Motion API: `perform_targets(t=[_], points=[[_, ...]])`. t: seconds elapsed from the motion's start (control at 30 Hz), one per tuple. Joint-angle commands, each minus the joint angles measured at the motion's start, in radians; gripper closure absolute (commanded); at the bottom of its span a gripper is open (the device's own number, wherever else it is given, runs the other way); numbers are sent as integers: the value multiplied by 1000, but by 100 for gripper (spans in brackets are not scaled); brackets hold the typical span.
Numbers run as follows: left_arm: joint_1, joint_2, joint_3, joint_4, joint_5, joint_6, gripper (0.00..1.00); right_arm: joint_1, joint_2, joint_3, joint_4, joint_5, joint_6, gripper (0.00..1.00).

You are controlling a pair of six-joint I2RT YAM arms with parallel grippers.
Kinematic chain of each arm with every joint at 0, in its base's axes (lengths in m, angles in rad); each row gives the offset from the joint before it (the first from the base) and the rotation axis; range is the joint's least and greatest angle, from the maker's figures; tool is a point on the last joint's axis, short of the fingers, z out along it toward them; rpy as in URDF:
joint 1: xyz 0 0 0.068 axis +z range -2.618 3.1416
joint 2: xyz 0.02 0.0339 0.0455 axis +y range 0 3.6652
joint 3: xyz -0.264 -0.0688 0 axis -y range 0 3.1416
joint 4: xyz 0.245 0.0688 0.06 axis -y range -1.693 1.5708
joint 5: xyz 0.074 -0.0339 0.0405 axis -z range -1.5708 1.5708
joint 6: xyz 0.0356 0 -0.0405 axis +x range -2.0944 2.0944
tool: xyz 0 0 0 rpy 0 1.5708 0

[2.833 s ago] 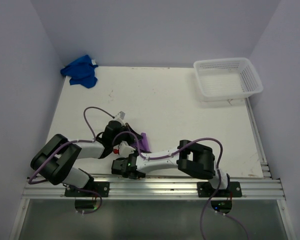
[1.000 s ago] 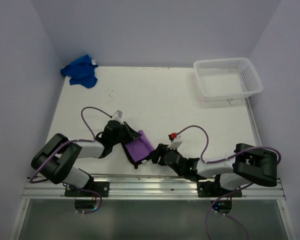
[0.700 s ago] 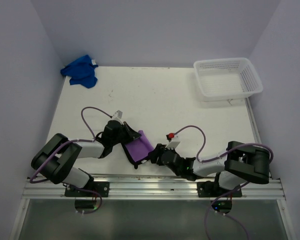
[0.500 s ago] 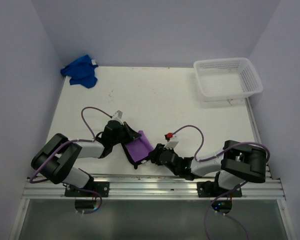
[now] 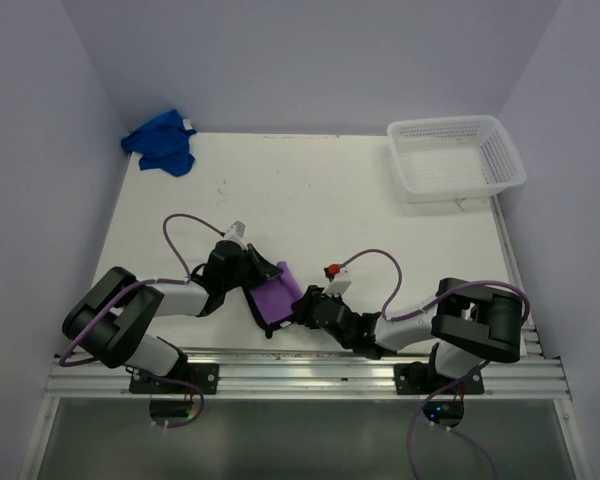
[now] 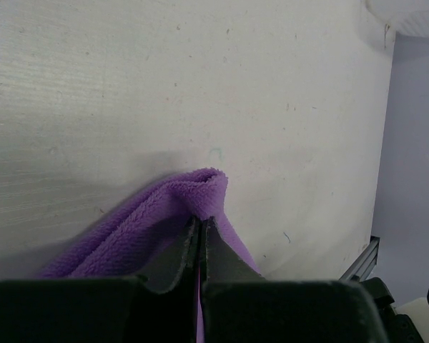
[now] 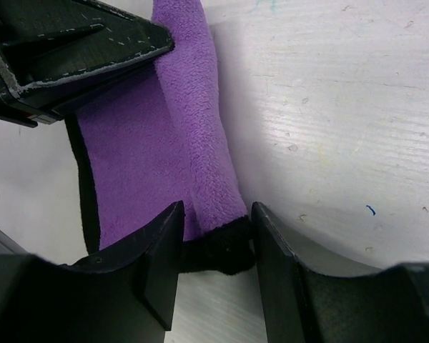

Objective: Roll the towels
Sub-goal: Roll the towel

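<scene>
The left arm (image 5: 115,315) and the right arm (image 5: 462,322) are made of big black joints and white tubes. A purple cable (image 5: 183,232) loops along the left arm. Another purple cable (image 5: 380,262) loops along the right arm. Each arm sits on a black base (image 5: 175,379) on a silver rail (image 5: 310,377). A small red spot (image 5: 330,270) shows on the right wrist. The left end effector (image 6: 200,223) has thin black fingers. The right end effector (image 7: 216,207) has wide black fingers (image 7: 157,266) with pale edges.

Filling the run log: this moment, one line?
left gripper: shut on purple towel | right gripper: open around its end | blue towel: far corner
</scene>
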Motion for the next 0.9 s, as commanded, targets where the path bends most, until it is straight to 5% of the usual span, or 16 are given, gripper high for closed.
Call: perform_targets(t=[0.0,0.23,0.53,0.87], points=[[10,-14,24,-6,13,24,100,-10,-9,24,-11,47,-5,53],[10,-11,27,-10,14,24,100,-10,-17,39,-58,51,-7,66],[10,6,36,-10,20,22,100,-12,-40,122,-182,44,-114,100],[18,32,45,-36,10,39,100,52,30,363,-570,142,-297,100]])
